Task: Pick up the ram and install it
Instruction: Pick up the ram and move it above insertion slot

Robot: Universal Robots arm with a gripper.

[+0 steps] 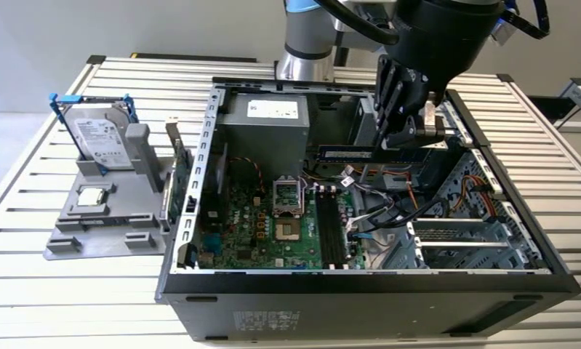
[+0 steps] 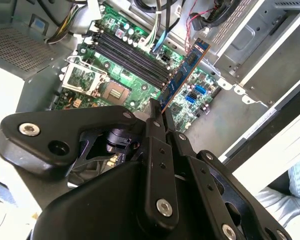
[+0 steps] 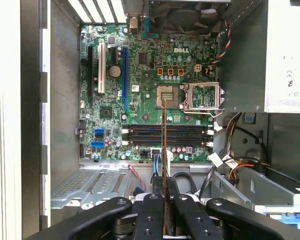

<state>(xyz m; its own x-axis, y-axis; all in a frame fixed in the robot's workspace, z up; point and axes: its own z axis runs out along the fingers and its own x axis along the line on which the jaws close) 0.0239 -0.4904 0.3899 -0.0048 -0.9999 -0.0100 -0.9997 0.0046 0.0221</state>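
My gripper [image 1: 409,139] is shut on the ram [image 1: 363,154], a long dark blue-green stick held level and on edge above the open computer case [image 1: 368,280]. In the second wrist view the ram [image 2: 186,72] juts out from the gripper [image 2: 159,114] over the green motherboard [image 2: 134,92]. It appears edge-on as a thin line in the first wrist view, where the ram [image 3: 164,145] crosses over the long black memory slots [image 3: 139,135], hanging above them without touching. Those slots [image 1: 331,227] lie below and toward the exterior view's left of the gripper.
A grey power supply [image 1: 266,123] stands at the case's back. The CPU socket [image 1: 288,234] lies next to the slots, and loose cables [image 1: 392,211] and a drive cage [image 1: 465,240] fill the exterior view's right. Outside, a hard drive [image 1: 101,142] stands in a grey holder [image 1: 96,225].
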